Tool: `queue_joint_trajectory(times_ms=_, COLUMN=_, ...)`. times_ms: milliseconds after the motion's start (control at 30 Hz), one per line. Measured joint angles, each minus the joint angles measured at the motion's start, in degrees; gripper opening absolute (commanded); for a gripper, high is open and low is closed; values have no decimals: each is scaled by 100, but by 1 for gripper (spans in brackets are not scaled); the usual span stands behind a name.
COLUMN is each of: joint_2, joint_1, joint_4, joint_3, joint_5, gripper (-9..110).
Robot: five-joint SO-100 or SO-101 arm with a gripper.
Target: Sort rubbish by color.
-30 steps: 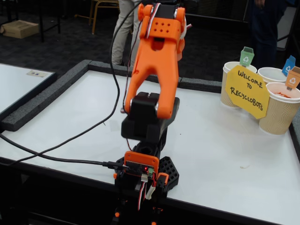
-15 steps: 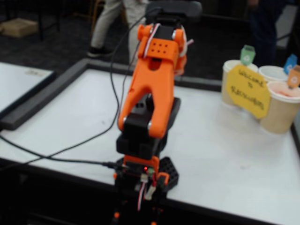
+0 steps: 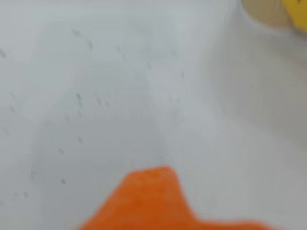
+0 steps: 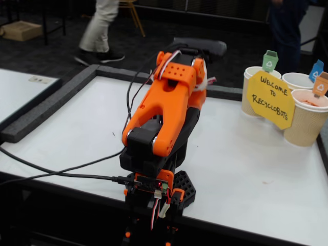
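No rubbish lies loose on the white table (image 4: 241,154) in either view. Something orange shows inside the rim of the paper cup with the orange tag (image 4: 307,120); I cannot tell what it is. The orange arm (image 4: 164,110) is folded low over its base, and its own body hides the gripper in the fixed view. In the blurred wrist view only an orange piece of the gripper (image 3: 156,199) shows at the bottom edge, over bare table. How the jaws stand cannot be read, and nothing is seen between them.
Three paper cups stand at the back right: green tag (image 4: 270,62), blue tag (image 4: 316,69), orange tag. A yellow "Welcome to Recyclobots" sign (image 4: 270,99) leans on them. Foam edging (image 4: 46,110) borders the table. A black cable (image 4: 66,166) trails left of the base.
The arm has dropped from upright to a low fold toward the front left. A person in the background has walked to the left.
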Motion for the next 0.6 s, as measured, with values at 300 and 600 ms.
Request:
queue_joint_trajectory(times_ms=300, joint_2=9, joint_1=0, joint_4=-220, joint_3=360, joint_5=747, gripper=0)
queue_joint_trajectory(times_ms=600, joint_2=9, joint_1=-26, joint_4=-404, joint_3=967, joint_5=1028, gripper=0)
